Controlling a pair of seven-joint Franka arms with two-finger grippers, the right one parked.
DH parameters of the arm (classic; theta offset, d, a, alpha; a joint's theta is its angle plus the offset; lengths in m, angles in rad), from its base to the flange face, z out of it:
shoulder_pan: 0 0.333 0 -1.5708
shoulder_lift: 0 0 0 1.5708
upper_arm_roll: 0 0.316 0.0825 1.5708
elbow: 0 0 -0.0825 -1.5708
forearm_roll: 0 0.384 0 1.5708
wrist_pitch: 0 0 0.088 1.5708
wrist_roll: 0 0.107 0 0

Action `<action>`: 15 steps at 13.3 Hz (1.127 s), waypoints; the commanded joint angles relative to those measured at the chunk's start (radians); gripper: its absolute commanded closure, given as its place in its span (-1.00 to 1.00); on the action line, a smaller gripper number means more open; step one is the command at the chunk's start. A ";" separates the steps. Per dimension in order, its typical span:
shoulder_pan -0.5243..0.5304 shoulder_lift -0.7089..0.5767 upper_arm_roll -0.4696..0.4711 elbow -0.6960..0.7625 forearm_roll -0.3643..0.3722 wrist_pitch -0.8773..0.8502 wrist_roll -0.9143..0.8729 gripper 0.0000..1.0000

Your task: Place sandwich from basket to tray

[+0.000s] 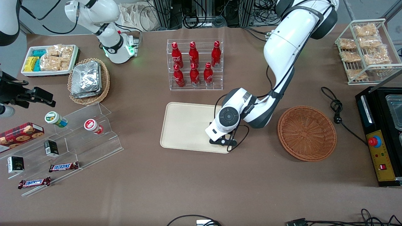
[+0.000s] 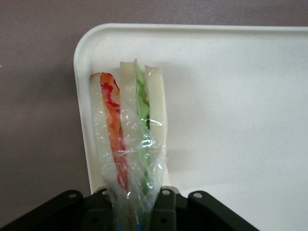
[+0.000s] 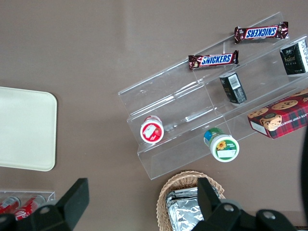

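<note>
Item: tray (image 1: 185,125), basket (image 1: 306,133), gripper (image 1: 223,141), sandwich (image 2: 130,130).

The cream tray lay directly beneath the gripper, its bare surface stretching toward the parked arm's end. The woven basket sat well apart toward the working arm's end, holding nothing visible. The gripper hung over the tray's corner nearest the basket and front camera, fingers closed on the wrapped sandwich, which pointed down just inside the rim. Only the wrist view showed the sandwich; from the front the arm hid it.
</note>
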 commanded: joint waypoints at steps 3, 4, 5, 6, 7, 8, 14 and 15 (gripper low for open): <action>-0.002 -0.003 0.005 0.030 -0.006 -0.006 -0.024 -1.00; 0.005 -0.021 0.005 0.033 -0.006 -0.023 -0.023 -1.00; 0.013 -0.055 0.005 0.036 -0.006 -0.070 -0.018 -1.00; 0.028 -0.087 0.005 0.049 -0.006 -0.139 -0.012 -1.00; 0.042 -0.124 0.008 0.084 -0.004 -0.210 -0.009 -1.00; 0.065 -0.165 0.008 0.108 -0.004 -0.282 -0.009 -1.00; 0.240 -0.414 0.011 0.135 -0.001 -0.452 0.102 -1.00; 0.278 -0.439 0.009 0.140 -0.004 -0.494 0.123 -1.00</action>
